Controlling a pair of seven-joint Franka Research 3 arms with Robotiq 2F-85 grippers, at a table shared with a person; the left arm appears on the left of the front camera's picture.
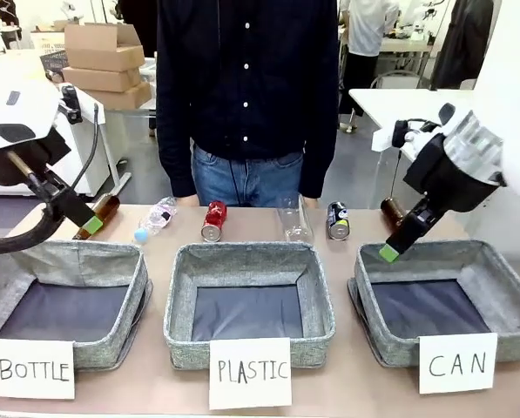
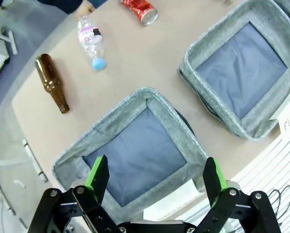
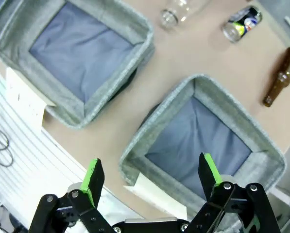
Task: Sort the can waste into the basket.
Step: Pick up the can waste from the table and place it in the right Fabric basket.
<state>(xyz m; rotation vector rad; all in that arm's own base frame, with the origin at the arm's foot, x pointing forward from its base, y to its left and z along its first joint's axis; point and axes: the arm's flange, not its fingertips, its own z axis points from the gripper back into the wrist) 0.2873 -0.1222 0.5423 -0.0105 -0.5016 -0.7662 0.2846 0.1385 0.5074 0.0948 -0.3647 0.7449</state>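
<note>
Can waste: red can [image 1: 213, 220] and black can [image 1: 337, 220] lie on the table's [image 1: 355, 383] far side, with a clear bottle [image 1: 294, 222] between them.
Basket: CAN-signed basket [image 1: 495, 279]; the black can is at its 11 o'clock.
Left gripper [image 2: 156, 170]: fingers spread, holding nothing, above the BOTTLE-signed basket [image 2: 135, 104].
Right gripper [image 3: 150, 167]: fingers spread, holding nothing, over the CAN-signed basket's 10 o'clock corner.

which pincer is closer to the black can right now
Right. The right pincer hangs just right of the black can, over the CAN basket at its far corner. The left pincer is far off to the can's left, near a brown bottle.
</note>
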